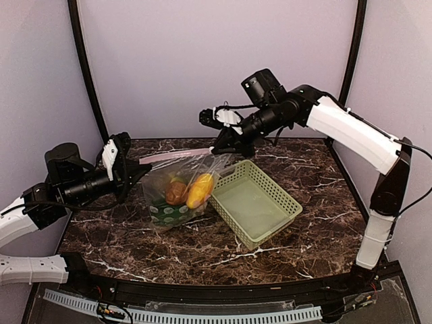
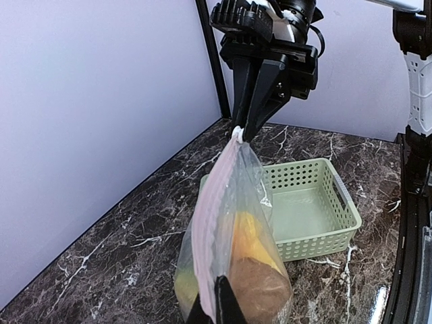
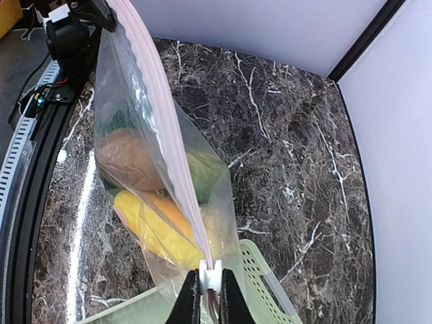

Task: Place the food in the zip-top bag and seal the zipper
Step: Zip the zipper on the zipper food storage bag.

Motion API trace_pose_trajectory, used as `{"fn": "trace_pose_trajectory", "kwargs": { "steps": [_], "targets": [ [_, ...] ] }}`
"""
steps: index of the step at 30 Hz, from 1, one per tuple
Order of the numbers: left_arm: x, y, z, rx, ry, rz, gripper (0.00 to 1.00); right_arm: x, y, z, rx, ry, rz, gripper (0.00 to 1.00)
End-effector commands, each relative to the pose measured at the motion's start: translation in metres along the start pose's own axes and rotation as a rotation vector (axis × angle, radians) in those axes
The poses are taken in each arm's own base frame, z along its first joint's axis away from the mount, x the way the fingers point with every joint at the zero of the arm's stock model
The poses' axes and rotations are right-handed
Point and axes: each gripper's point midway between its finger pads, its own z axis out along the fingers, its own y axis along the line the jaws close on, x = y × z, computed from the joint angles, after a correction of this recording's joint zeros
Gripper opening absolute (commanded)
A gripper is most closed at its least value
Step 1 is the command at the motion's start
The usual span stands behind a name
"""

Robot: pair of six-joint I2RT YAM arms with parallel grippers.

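Zip-top bag (image 1: pixel 181 192): it hangs between my two grippers over the dark marble table (image 1: pixel 135 250), mouth edge up and body sagging under its load.
Zipper (image 1: pixel 177 156): the pinkish strip is pulled taut from one of my grippers to the other and looks like a single flat band.
Left gripper (image 2: pixel 216 305): my fingers are clenched on the near end of the zipper.
Right gripper (image 3: pixel 210 297): my fingers pinch the far end of the zipper, right at its white tip.
In the bag: a brown potato (image 1: pixel 176 192) lies against a yellow lemon (image 1: pixel 201 190), with green pieces (image 1: pixel 169 214) lower down.
Basket (image 1: pixel 270 226): the pale green, perforated basket stands on the table just to the right of the bag, its near corner behind the bag's lower edge.
Hard to tell: the plastic blurs the green shapes, so I cannot tell which one is the bok choy. I cannot make out a beige piece. From no view can I tell whether the zipper is pressed shut along its whole length, or whether the bag's bottom touches the table.
Cut off: my left fingers show only as dark tips at the bottom edge of the left wrist view.
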Motion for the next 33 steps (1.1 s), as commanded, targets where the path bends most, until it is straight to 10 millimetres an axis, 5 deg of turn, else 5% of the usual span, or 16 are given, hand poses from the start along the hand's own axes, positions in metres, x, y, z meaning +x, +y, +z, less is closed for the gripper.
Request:
{"fn": "trace_pose_trajectory", "kwargs": {
  "steps": [1,19,30,33],
  "targets": [
    [-0.004,0.006,-0.009,-0.037,-0.016,0.023,0.01,0.032,-0.022,-0.03,0.118,0.123,0.021,0.01],
    [-0.001,0.008,-0.011,-0.052,-0.016,0.032,0.01,0.079,-0.014,-0.044,0.127,0.254,0.052,0.03],
    [0.005,0.01,0.001,-0.062,0.008,0.031,0.01,0.074,-0.02,-0.042,0.124,0.231,0.055,0.05],
    [0.001,0.032,0.011,-0.175,0.018,0.04,0.01,0.062,-0.032,-0.036,0.128,0.197,0.049,0.05]
  ]
}}
